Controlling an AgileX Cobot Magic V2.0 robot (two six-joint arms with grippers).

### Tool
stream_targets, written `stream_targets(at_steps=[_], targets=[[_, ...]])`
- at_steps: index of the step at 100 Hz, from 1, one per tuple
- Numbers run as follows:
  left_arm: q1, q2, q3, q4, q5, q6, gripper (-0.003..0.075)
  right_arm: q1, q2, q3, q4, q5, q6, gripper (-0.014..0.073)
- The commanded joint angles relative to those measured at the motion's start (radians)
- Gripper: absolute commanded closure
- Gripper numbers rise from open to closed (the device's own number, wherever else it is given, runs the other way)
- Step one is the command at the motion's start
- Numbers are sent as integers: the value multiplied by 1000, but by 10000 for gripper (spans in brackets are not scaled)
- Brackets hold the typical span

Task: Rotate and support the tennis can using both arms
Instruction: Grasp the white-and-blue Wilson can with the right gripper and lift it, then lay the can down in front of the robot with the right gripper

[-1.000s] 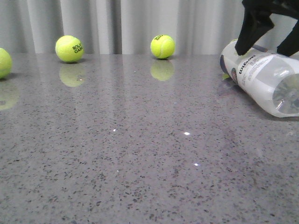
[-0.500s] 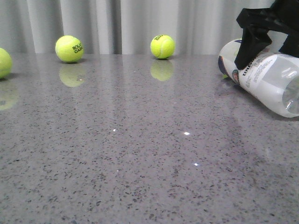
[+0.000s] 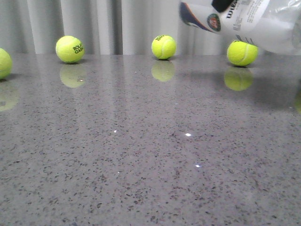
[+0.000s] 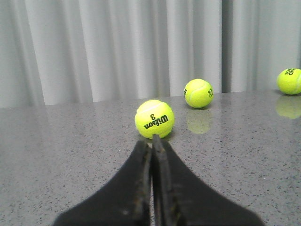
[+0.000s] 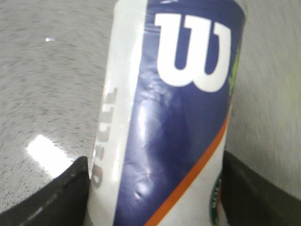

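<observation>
The tennis can point(image 3: 254, 21) hangs in the air at the upper right of the front view, lying tilted, its labelled end to the left and its clear end to the right. My right gripper point(image 5: 155, 169) is shut on the can point(image 5: 178, 113), with a black finger point(image 5: 56, 193) on each side of the navy-and-white label. Only a black bit of that gripper point(image 3: 221, 4) shows in the front view. My left gripper point(image 4: 151, 141) is shut and empty, low over the table, pointing at a Wilson tennis ball point(image 4: 154, 118). It does not show in the front view.
Tennis balls sit along the back of the grey speckled table point(image 3: 141, 155): one at the left edge point(image 3: 2, 63), one back left point(image 3: 69, 49), one back centre point(image 3: 163, 47), one below the can point(image 3: 241, 52). Grey curtains hang behind.
The right gripper has lifted the can off the table, up and to the left. A tennis ball that was behind the can now shows.
</observation>
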Motion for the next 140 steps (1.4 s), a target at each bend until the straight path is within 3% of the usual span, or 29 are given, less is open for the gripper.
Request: stream_targets(at_steps=[1,19,37,48,97,104,124,140], targets=[[3,-39,47,-1,-84,-8,741,55,-36,-57,17,-40,-171,337],[1,-39,47,-1,-84,-8,741,171,8,-57,17,-113,-523,337],[1,-39,47,-1,-84,-8,741,235,91,-57,17,-118,-756,337],[1,-39,47,-1,-84,-8,741,254,139,-57,17,-118,-832,335],[1,-39,47,-1,-84,-8,741,263,215,-57,17,-102,-846,322],[1,-39,47,-1,-84,-8,741,263,215,-57,17,-102,-846,255],[1,-39,47,-1,-84,-8,741,263,215,-57,17,-93,-844,-75],[1,-39,47,-1,-84,-8,741,263,206,-57,17,-93,-842,-53]])
